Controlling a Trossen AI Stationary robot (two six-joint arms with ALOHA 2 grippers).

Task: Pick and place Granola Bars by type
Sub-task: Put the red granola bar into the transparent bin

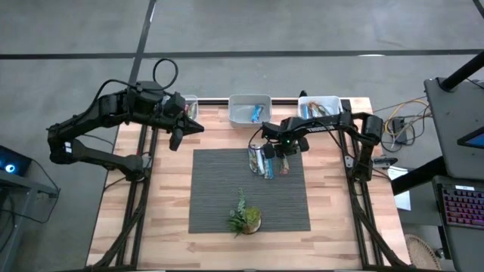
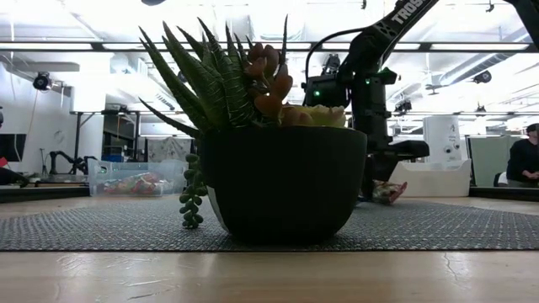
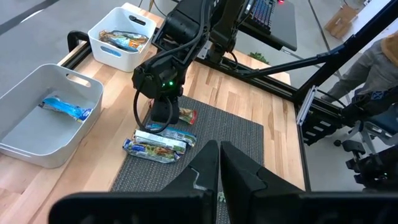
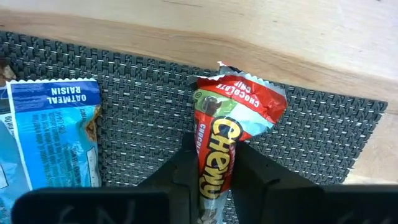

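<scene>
A red granola bar lies on the dark woven mat, and my right gripper stands over it, closing on it. Just to the left, several blue-and-white granola bars lie side by side on the mat; one blue bar shows in the right wrist view. My left gripper hangs shut and holds nothing, raised over the table's far left part. A blue bar lies in the middle bin. My right gripper is closing on the red bar's two long sides with its two fingers, back from the crimped end. The fingers point down from above and lie across the bar. The bar lies flat on the mat, its wrapper narrowed between the fingers.
Three bins stand along the far edge: left, middle, and right, which holds several bars. A potted plant stands on the mat's near part and fills the low view. Bare wood surrounds the mat.
</scene>
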